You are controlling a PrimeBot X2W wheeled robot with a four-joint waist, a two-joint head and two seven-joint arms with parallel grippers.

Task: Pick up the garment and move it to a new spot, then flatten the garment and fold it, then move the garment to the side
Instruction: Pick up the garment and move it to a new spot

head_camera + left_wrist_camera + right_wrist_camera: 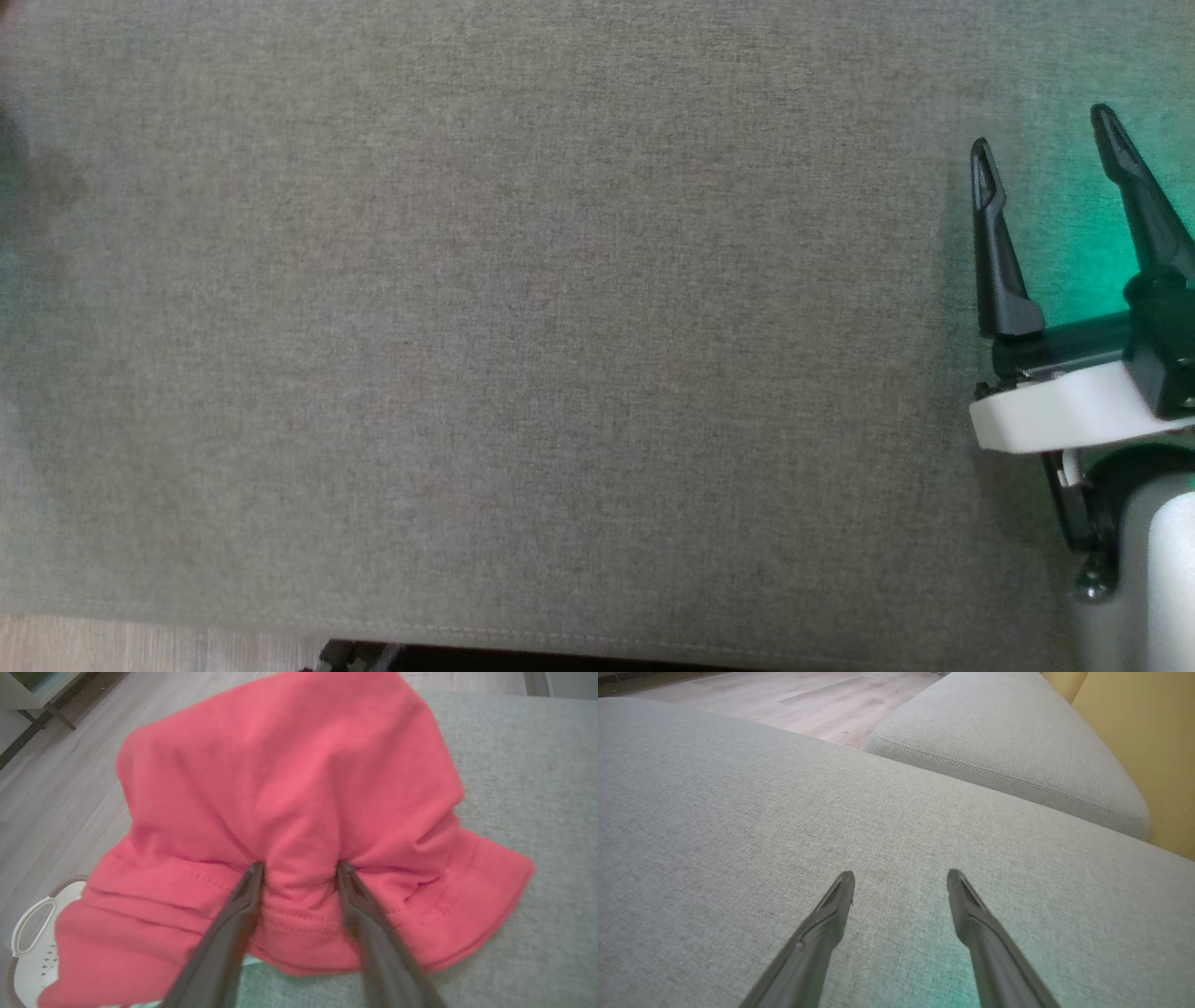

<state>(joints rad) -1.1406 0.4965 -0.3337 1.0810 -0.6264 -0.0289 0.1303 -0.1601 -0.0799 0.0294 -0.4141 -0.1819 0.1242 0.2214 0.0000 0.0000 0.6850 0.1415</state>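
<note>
Step in hand looks like the first one, the pick-up; nothing is flattened or folded yet. The coral-red soft-cloth garment with stitched hems [289, 788] sits bunched in a heap at the edge of the grey woven-fabric seat cushion [537, 765]. It is mid-frame in the left wrist view, hem toward the camera. Its lower-left part hangs off the cushion over a white perforated plastic basket [35, 970]. The left gripper [299, 870] is on the garment, its two dark fingers apart and straddling a raised ridge of cloth. The fingertips [254, 872] are pressed into the fabric, with creases running off them. They aren't squeezed together on the ridge as far as I can see, so I wouldn't call it a grip yet. The right gripper [1043, 135] is at the right edge of the head frame, fingers spread wide with nothing between them. It sits over bare cushion with a green glow beside it. Next move, my read: pinch that ridge, lift clear of the cushion edge and basket, and carry to the middle of the cushion. Risk: only the top layer gets caught and slips out. One container, the basket, lower left of the left wrist frame, handle cut-out showing and a brownish rim around it. The garment covers most of its mouth, so the contents can't be seen. I can't tell whether cloth lies inside or only drapes over.
</note>
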